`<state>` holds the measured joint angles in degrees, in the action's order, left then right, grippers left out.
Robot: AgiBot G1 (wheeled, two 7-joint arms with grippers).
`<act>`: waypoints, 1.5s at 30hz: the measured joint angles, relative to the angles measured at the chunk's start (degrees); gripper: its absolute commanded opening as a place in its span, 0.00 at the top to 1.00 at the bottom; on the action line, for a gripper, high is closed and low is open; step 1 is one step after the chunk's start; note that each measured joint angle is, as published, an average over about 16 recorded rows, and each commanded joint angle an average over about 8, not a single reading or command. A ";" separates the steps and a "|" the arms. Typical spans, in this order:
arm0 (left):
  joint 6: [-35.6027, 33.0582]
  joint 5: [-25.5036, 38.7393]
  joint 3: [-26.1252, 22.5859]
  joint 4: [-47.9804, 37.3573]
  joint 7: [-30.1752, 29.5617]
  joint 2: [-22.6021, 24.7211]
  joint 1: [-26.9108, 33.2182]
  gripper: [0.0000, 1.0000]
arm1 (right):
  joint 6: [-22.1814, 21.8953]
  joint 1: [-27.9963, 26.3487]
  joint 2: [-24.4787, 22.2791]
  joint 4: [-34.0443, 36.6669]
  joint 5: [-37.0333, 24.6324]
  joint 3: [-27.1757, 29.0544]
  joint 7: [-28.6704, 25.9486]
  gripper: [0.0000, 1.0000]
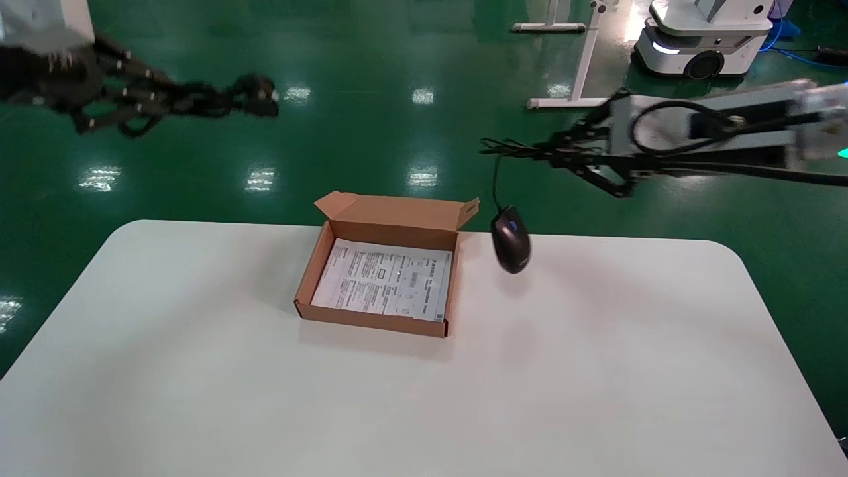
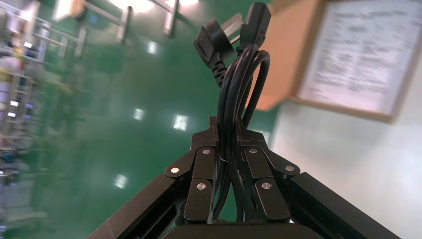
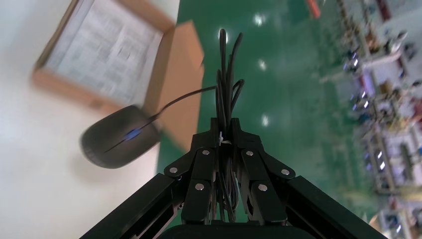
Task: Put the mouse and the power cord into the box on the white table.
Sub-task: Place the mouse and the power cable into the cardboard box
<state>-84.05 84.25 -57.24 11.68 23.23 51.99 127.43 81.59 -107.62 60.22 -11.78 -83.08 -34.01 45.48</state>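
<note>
Mouse, small black oval with a bluish scroll wheel, hung in the air on its thin black cable, just beside the right wall of the box near the back corner, not inside it. The shallow brown cardboard box sat open on the big white table, flap up at the back, white printed sheet lining its bottom, nothing else in it.

Right gripper was clamped on the bundled part of the mouse cable, above and a little right of the mouse, arm reaching in nearly level from the right. Mouse long axis ran roughly front to back, tilted as it dangled. The box opening lay to the left of the mouse, so my read was that a short leftward carry and a lowering would be needed before release.

Left gripper was closed on the thick black coiled power cord, chunky plug ends sticking out past the fingers. It was held high, up and left of the box, well apart from it. Right arm was clearly the nearer one to the box.
</note>
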 measured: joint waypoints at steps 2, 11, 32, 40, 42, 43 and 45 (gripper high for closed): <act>0.68 -0.18 0.24 -0.54 -0.51 0.85 1.19 1.00 | -1.29 -0.12 2.06 -0.38 0.34 0.21 0.06 1.00; 1.32 0.17 0.19 -3.10 -0.78 3.49 4.45 1.00 | -6.16 1.30 10.63 -0.09 1.25 0.60 1.14 1.00; -0.28 2.80 -1.55 -8.16 1.68 4.86 7.10 1.00 | -12.13 9.61 18.02 -4.53 -0.49 -6.41 1.11 0.30; -1.73 4.25 -2.58 -9.34 2.24 5.17 6.61 1.00 | -14.34 11.07 17.91 -8.32 0.87 -10.68 -2.19 0.00; -2.01 4.55 -2.80 -9.63 2.30 5.31 6.32 1.00 | -14.71 11.09 17.85 -8.75 1.43 -11.52 -2.64 0.00; -2.15 4.69 -2.90 -9.76 2.32 5.40 6.13 1.00 | -14.86 11.09 17.83 -8.89 1.71 -11.90 -2.79 0.00; -2.40 4.94 -3.08 -10.04 2.34 5.62 5.67 1.00 | -15.13 11.05 17.79 -9.09 2.28 -12.63 -3.01 0.00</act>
<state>-86.45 89.19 -60.33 1.64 25.57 57.61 133.09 66.46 -96.57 78.01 -20.87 -80.79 -46.64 42.47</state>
